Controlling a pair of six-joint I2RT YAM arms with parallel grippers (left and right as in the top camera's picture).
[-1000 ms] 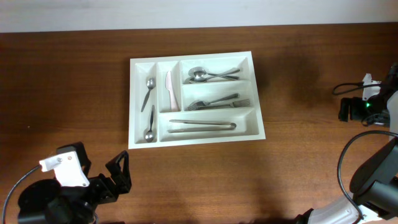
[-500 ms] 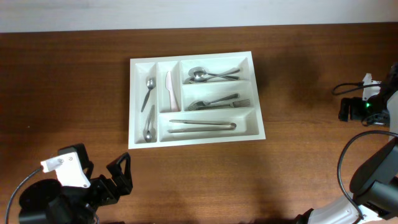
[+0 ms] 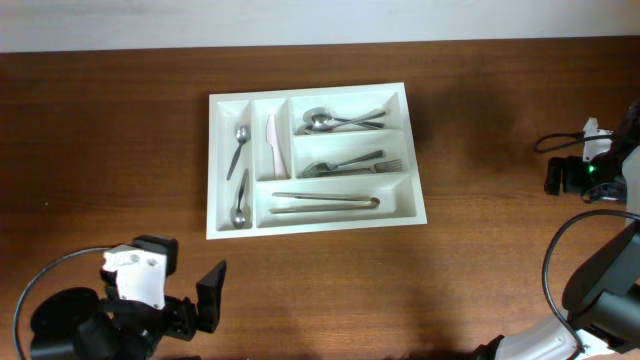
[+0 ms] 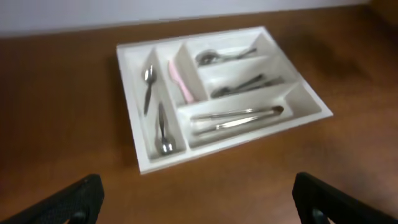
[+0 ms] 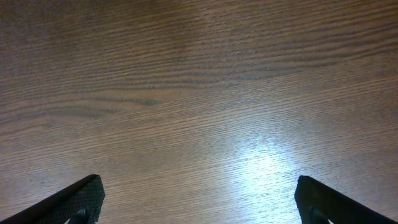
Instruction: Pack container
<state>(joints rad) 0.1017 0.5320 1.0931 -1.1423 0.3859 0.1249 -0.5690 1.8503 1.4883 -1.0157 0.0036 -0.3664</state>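
Table [image 3: 500, 250] shows no loose cutlery anywhere in view; container [image 3: 212, 170] sits flat at centre-rear, and all five compartments hold something; judgement: packing looks done or at its very end, with no pick or place in hand.

Next move, as a guess: nothing visible is left to fetch, so it calls only for a check outside the frame and for keeping both arms clear of the tray; no fine alignment needed.

Left pincer [image 4: 199, 208] is high above the near-left of the table with fingers spread wide and nothing between them; container lies ahead of it and a little to its right, well apart, fully inside its wrist view.

Right pincer [image 5: 199, 208] is also spread wide and empty, over bare wood; no container in its wrist view; the arm sits at the far right edge, well apart from the tray.

Contents: long utensils [image 3: 325, 202] in the nearest crosswise bay; forks [image 3: 350, 163] in the middle; spoons [image 3: 330, 121] in the rear; pale knife [image 3: 271, 145] in the inner narrow bay; teaspoons [image 3: 240, 205] in the outer one.
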